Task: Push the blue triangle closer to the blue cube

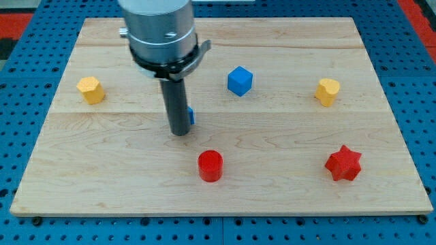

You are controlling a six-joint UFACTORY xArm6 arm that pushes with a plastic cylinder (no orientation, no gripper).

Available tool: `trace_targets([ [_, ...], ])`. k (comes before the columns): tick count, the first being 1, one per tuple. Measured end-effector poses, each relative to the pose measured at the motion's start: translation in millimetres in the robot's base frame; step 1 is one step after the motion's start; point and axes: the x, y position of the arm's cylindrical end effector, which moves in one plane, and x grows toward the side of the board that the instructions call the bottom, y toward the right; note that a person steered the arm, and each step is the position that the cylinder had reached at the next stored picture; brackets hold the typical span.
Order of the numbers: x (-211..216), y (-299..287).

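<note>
The blue cube (pixel 240 80) sits on the wooden board (pixel 272 197) a little right of centre, toward the view's top. The blue triangle (pixel 191 116) is almost wholly hidden behind my rod; only a thin blue sliver shows at the rod's right edge. My tip (pixel 180 132) rests on the board directly left of that sliver, touching or nearly touching it. The triangle lies to the lower left of the cube, apart from it.
A yellow block (pixel 90 89) sits at the view's left and another yellow block (pixel 328 91) at the right. A red cylinder (pixel 210 165) lies just below and right of my tip. A red star (pixel 343 163) is at the lower right.
</note>
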Motion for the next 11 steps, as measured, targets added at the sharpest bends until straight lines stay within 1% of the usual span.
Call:
trace_targets([
  [1,-21,20],
  [2,-15,-1],
  [3,5,-32],
  [4,4,-69],
  [5,0,-52],
  [6,-28,-37],
  [7,-44,-15],
  [9,-31,-3],
  [10,-35,14],
  [11,-52,56],
])
